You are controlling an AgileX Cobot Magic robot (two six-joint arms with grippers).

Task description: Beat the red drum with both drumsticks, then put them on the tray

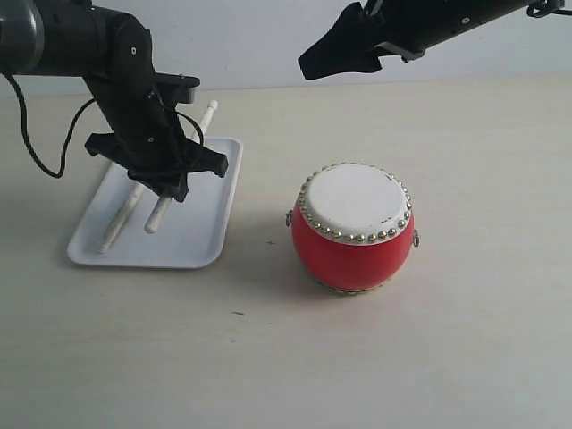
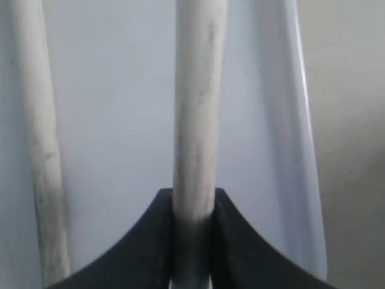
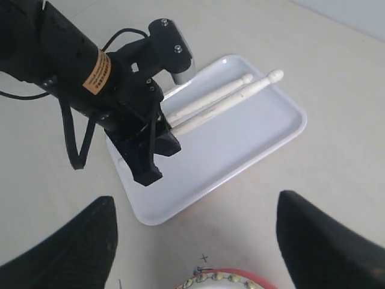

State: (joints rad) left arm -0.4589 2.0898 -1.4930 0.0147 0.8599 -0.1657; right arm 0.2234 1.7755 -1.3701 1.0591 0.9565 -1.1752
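Two black fingers [image 2: 135,247] of the left gripper [image 1: 170,183] are pinched narrowly around one drumstick [image 2: 195,120] partway along its length, holding it low over the tray [image 1: 201,250]. Whether it rests on the tray floor I cannot tell. Just beside it the second drumstick [image 2: 42,150] lies free in the tray, roughly parallel, with both rounded tips pointing to the far side. The white tray sits on the left of the table. The red drum [image 1: 353,250] stands upright to its right, well apart, with nothing on its drumhead. The right gripper [image 1: 315,63] hangs high beyond the drum, fingers spread wide and empty. By my reading the beating is done and one stick is delivered; what remains is to let go of the gripped stick and lift clear.
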